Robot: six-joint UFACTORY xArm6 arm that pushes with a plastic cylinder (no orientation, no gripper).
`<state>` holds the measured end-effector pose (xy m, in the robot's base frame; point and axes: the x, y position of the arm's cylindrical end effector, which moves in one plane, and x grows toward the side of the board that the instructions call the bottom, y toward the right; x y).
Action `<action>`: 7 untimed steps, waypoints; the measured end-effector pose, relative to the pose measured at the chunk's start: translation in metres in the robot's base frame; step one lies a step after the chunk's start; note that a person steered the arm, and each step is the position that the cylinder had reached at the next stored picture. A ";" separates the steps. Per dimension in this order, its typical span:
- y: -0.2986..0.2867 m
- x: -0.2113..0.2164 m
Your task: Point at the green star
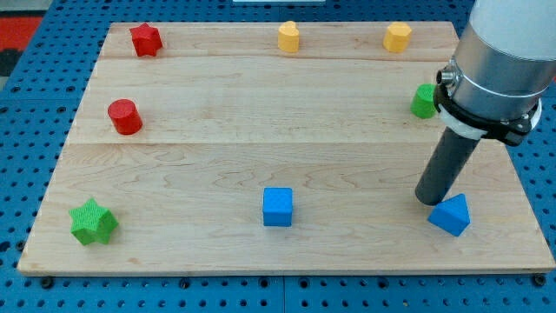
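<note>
The green star (pixel 93 222) lies near the view's bottom left corner of the wooden board (pixel 261 148). My tip (pixel 430 199) rests on the board at the view's lower right, far to the right of the green star. It stands just left of and above a blue triangular block (pixel 451 215), close to touching it.
A blue cube (pixel 278 207) sits at bottom centre. A red cylinder (pixel 125 116) is at left, a red star (pixel 146 39) at top left. Two yellow blocks (pixel 288 36) (pixel 397 36) are along the top. A green block (pixel 424 101) is partly hidden behind the arm.
</note>
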<state>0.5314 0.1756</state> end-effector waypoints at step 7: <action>-0.239 -0.053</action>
<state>0.4782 -0.0634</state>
